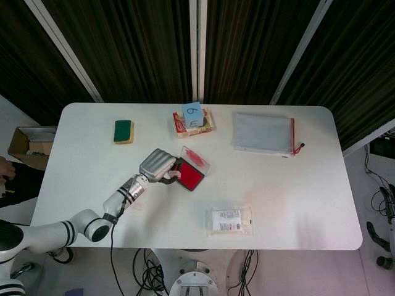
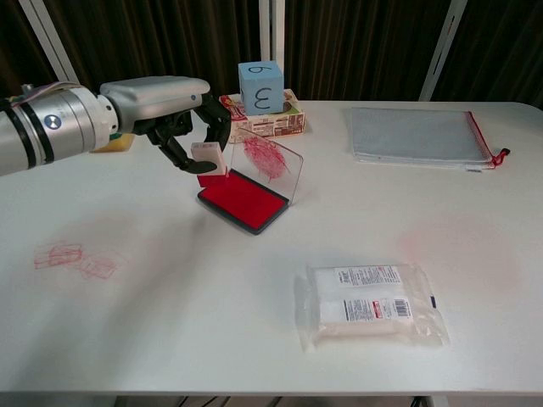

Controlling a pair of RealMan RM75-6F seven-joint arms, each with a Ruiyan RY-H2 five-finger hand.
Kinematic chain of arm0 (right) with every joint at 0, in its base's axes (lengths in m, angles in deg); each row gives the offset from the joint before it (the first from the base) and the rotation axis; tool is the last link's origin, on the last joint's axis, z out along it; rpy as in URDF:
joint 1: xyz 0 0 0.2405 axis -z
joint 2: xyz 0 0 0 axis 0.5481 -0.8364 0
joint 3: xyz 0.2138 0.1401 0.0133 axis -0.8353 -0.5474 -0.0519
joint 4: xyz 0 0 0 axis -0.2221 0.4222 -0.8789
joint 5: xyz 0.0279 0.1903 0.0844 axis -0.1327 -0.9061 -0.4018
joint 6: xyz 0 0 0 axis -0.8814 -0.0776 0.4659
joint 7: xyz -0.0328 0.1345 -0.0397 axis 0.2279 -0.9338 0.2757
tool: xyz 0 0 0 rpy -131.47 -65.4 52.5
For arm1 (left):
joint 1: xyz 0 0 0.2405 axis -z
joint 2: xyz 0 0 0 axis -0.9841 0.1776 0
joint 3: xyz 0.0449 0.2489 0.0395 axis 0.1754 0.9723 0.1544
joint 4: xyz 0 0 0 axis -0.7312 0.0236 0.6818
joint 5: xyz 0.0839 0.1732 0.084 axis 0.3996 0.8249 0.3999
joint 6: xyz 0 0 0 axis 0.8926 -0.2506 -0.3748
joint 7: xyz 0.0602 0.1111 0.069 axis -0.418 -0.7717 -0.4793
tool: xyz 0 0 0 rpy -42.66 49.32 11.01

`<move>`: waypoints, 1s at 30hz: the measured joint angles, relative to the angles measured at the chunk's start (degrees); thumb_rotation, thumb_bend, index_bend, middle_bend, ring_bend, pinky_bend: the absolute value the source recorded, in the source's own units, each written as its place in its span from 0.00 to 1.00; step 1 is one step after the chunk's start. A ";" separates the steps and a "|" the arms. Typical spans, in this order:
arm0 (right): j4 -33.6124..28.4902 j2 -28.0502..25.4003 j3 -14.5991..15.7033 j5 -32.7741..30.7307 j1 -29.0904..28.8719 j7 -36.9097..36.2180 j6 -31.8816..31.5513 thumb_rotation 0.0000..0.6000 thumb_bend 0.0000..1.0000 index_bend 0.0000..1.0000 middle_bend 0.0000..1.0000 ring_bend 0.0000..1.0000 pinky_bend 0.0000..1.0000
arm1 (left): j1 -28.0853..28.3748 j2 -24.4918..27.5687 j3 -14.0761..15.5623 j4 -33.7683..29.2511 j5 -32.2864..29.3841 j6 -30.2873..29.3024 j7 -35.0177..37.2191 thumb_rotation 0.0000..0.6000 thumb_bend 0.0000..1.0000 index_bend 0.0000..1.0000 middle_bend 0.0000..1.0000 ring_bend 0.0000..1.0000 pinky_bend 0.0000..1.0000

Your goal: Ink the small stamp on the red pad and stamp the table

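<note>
My left hand (image 1: pixel 159 165) (image 2: pixel 174 110) pinches the small stamp (image 2: pixel 208 161), a white block with a red base, between thumb and fingers. It holds the stamp over the left end of the red ink pad (image 2: pixel 244 200) (image 1: pixel 187 174), base down and a little above the pad's surface, not touching it. The pad's clear lid (image 2: pixel 268 161), smeared with red, stands open behind the pad. Two faint red stamp prints (image 2: pixel 76 259) mark the table (image 2: pixel 212 331) at the front left. My right hand shows only at the right edge of the head view.
A blue numbered cube (image 2: pixel 260 86) sits on a printed box (image 2: pixel 280 123) behind the pad. A green and yellow sponge (image 1: pixel 123 131) lies back left, a grey zip pouch (image 2: pixel 420 136) back right, a plastic packet (image 2: pixel 373 305) front right.
</note>
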 measured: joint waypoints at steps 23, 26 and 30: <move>0.89 -0.26 0.04 0.22 -0.06 -0.69 0.54 1.00 0.24 0.00 0.00 0.00 0.00 | 5.65 -14.22 -1.55 18.95 -6.51 5.30 0.93 1.00 0.44 0.62 0.61 1.00 1.00; 0.85 -0.04 0.11 0.39 -0.22 -0.23 0.74 1.00 0.23 0.00 0.00 0.00 0.00 | 5.61 -14.87 -1.02 20.41 -5.47 5.37 2.54 1.00 0.44 0.62 0.61 1.00 1.00; 0.62 0.18 0.31 0.82 -0.30 0.23 0.74 1.00 0.23 0.00 0.00 0.00 0.00 | 5.45 -15.87 -0.46 22.84 -4.74 5.80 4.67 1.00 0.45 0.62 0.61 1.00 1.00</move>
